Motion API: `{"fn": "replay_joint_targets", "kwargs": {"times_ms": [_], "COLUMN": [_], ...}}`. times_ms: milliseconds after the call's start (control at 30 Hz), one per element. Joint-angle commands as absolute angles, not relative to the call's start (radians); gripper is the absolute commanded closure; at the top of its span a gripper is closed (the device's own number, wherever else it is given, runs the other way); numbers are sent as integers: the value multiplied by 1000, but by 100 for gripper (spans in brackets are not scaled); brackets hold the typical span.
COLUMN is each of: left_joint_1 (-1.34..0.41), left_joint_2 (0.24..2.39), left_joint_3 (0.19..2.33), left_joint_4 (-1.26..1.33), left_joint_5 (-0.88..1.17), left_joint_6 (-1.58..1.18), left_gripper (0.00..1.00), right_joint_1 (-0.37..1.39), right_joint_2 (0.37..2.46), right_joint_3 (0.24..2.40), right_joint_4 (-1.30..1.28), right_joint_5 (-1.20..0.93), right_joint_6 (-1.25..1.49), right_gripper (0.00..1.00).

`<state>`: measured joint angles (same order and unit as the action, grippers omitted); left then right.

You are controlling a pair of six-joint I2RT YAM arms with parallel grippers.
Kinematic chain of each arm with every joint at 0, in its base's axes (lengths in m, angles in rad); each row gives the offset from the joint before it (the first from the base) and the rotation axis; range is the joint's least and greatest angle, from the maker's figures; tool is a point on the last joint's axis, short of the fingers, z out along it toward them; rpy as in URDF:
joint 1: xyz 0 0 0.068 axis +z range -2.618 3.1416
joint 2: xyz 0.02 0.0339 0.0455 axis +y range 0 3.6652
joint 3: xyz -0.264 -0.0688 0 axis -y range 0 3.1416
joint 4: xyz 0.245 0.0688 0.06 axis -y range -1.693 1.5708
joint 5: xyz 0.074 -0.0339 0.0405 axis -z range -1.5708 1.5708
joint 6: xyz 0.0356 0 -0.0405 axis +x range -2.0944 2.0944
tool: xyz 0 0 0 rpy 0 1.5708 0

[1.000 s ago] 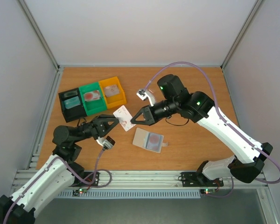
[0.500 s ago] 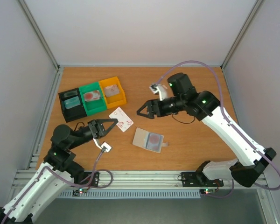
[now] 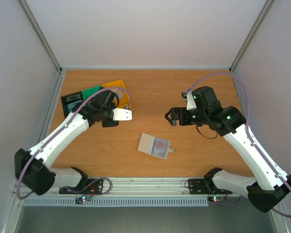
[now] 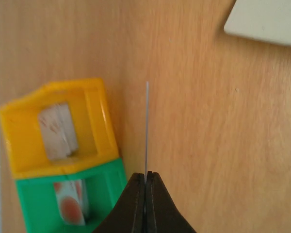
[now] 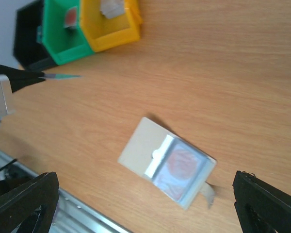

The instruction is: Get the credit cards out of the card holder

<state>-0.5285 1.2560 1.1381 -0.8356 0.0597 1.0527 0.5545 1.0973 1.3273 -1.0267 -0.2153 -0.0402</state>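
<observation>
Two arms reach out: your left gripper (image 4: 146, 178) pinches a card (image 4: 147, 127) edge-on above the yellow bin's (image 4: 98, 121) side. Your right gripper (image 3: 169, 117) gapes empty. The card holder (image 3: 149, 142) lies flat, with a reddish card (image 3: 160, 145) inside.

The left arm (image 3: 63, 133) stretches forward with its wrist bent downward. The left gripper (image 4: 145, 180) is clamped tight on a credit card (image 4: 147, 131), which stands edge-on between the jaws. The right arm (image 3: 252, 145) reaches forward and inward, and the right gripper (image 3: 171, 118) is spread wide.
</observation>
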Motion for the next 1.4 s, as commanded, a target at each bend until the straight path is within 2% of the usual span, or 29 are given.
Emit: {"fn": "replay_joint_targets", "kwargs": {"times_ms": [0,167,500,833,1233,1367], "left_joint_1": [-508,-439,-297,-283,-269,-252], "left_joint_2": [1382,1585,1893,2019,1984,1970], "left_joint_3": [1301,1501,1729,1720,1508,1497], "left_joint_4": [-1012,-952,-695,-522,-363,-351], "left_joint_5": [-72,-127,-87,-66,-99,-103], "left_joint_6": [913,932,932,845,898,877], "left_gripper": [100,100,100,100,100,100], "right_joint_1": [540,538,537,538,538,538], "right_joint_2": [1086,1062,1057,1055,1027,1030], "right_joint_3": [1311,1299,1317,1313,1294,1292], "right_joint_4": [-1057,-1058,-1074,-1077,-1092,-1093], "right_joint_5": [-127,-133,-128,-130,-124,-133], "right_joint_6": [-74,-74,-66,-57,-53,-55], "right_gripper": [1,1,1,1,1,2]}}
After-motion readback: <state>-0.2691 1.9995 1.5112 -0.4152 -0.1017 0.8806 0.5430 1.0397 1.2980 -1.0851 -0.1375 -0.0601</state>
